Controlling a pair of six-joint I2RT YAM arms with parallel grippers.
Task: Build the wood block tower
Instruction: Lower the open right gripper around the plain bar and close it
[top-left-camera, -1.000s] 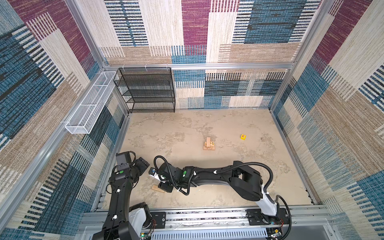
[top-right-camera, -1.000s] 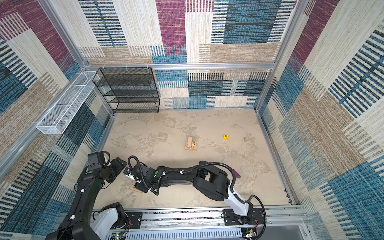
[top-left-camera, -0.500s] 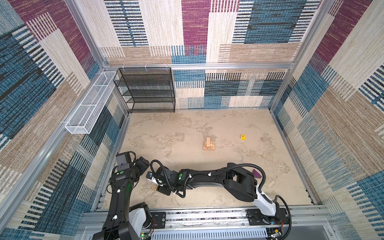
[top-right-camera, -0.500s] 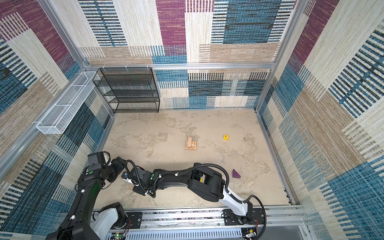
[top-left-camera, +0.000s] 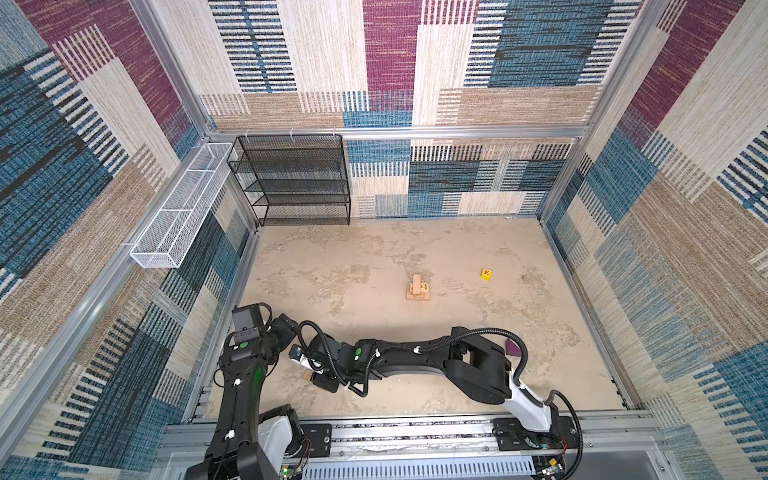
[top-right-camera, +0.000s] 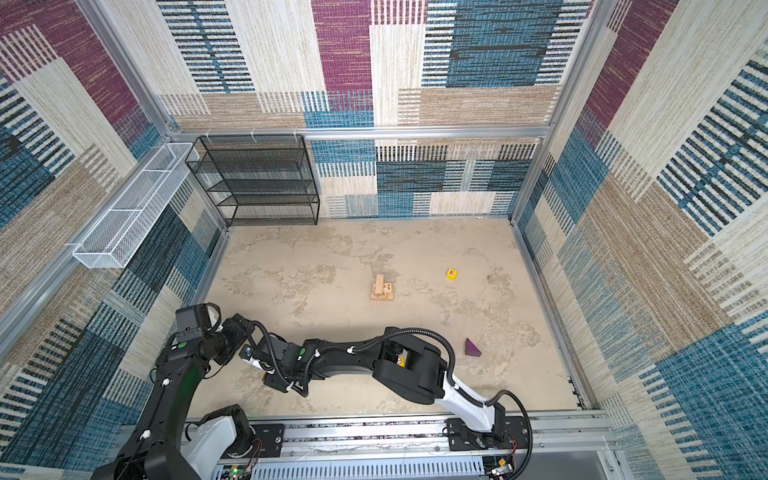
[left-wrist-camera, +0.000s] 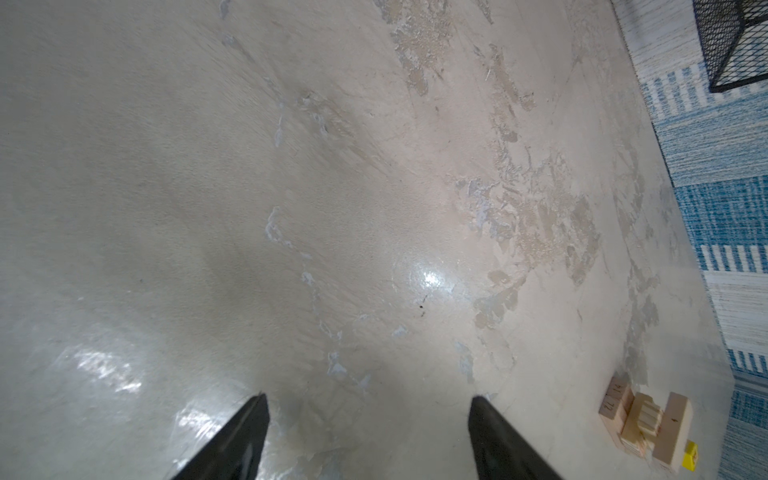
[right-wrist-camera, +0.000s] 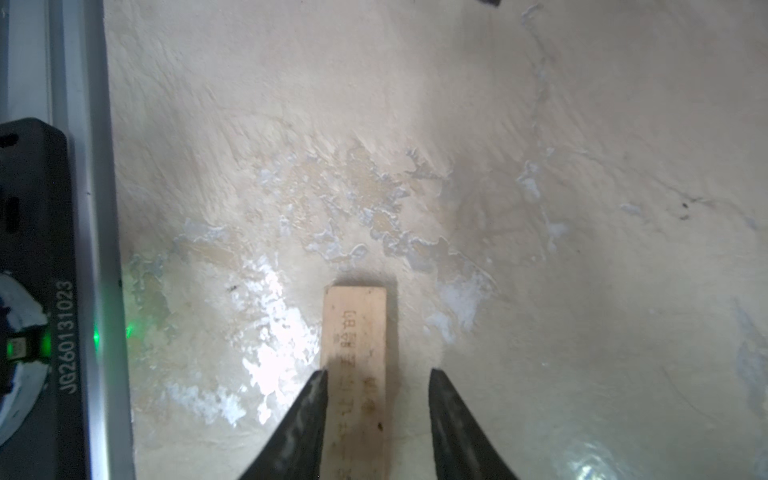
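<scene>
A tan plank with dark print lies flat on the table near the front left, mostly hidden under my right gripper in both top views. The right gripper straddles it, open: one finger touches the plank's edge and the other stands apart from it. My left gripper hovers open and empty by the left wall. The tower is a small stack of crossed tan planks mid-table. A yellow cube sits to its right. The purple wedge lies behind the right arm's elbow.
A black mesh shelf stands at the back left. A white wire basket hangs on the left wall. The metal front rail and the left arm's base lie close beside the plank. The two arms nearly meet at the front left.
The right arm has lowered slightly and its jaws have narrowed around the plank. Its elbow has shifted, uncovering the purple wedge. The left arm has barely moved.
</scene>
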